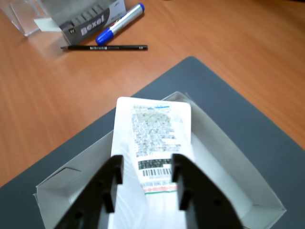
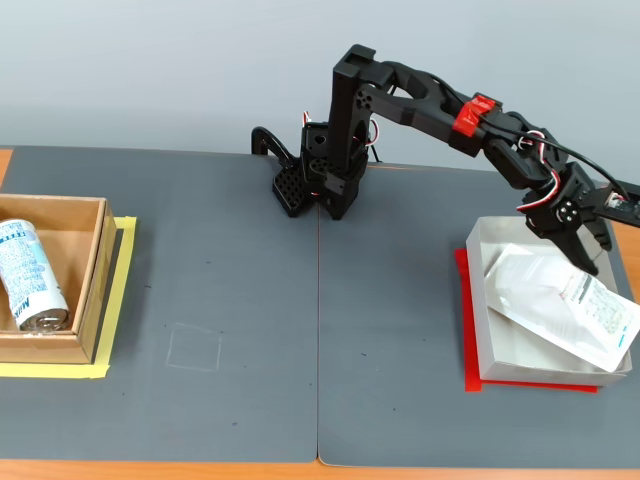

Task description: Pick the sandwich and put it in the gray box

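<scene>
The sandwich (image 1: 152, 129), a flat white wrapped package with a barcode label, lies inside the gray box (image 1: 224, 143). In the fixed view the sandwich (image 2: 560, 305) rests tilted in the gray box (image 2: 540, 378), with its right end leaning over the box's right wall. My gripper (image 1: 145, 179) hovers just above the package's near end, with its black fingers spread apart over the label. In the fixed view the gripper (image 2: 592, 262) is over the upper right part of the tray. It looks open and not clamped on the package.
A brown wooden box (image 2: 55, 205) holding a white-and-teal can (image 2: 30, 275) stands at the mat's left edge on yellow tape. Red paper (image 2: 465, 320) lies under the tray. Beyond the mat lie a pencil (image 1: 105, 47), a blue marker (image 1: 121, 24) and a Bexel carton (image 1: 90, 19).
</scene>
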{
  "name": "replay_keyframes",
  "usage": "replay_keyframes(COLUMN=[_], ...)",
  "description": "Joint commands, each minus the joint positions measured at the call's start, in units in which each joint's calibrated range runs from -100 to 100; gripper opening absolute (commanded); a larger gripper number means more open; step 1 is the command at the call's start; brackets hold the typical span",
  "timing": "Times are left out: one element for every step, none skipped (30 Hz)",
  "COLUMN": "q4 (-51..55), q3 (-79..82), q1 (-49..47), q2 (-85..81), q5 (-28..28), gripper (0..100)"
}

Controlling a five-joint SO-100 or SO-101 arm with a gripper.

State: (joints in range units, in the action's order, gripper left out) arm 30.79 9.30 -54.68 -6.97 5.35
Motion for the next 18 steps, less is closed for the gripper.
replay_keyframes(q4=[-0.3, -0.4, -0.4, -0.3, -0.3, -0.3, -0.3, -0.3, -0.3, -0.3, -0.3, -0.3, -0.3, -0.3, -0.2, -0.2, -0.2, -0.2], q3=[0.8, 1.6, 2.4, 3.4, 4.4, 5.8, 7.0, 8.5, 10.1, 11.8, 13.7, 15.5, 17.5, 19.7, 21.9, 24.2, 26.6, 31.8], q1=[2.5, 3.5, 4.7, 5.8, 7.1, 8.8, 10.1, 11.7, 13.5, 15.3, 17.1, 18.8, 20.6, 22.4, 24.1, 25.9, 27.6, 30.8], q2=[-6.3, -7.3, -8.3, -9.4, -10.6, -12.2, -13.6, -15.3, -17.2, -19.1, -21.2, -23.3, -25.5, -27.9, -30.3, -32.9, -35.6, -41.0], q5=[-0.3, -0.3, -0.3, -0.3, -0.3, -0.3, -0.3, -0.3, -0.3, -0.3, -0.3, -0.3, -0.3, -0.3, -0.3, -0.3, -0.3, -0.3], gripper=[5, 4, 3, 2, 2, 2, 2, 2, 2, 2, 2, 2, 2, 2, 2, 2, 2, 2])
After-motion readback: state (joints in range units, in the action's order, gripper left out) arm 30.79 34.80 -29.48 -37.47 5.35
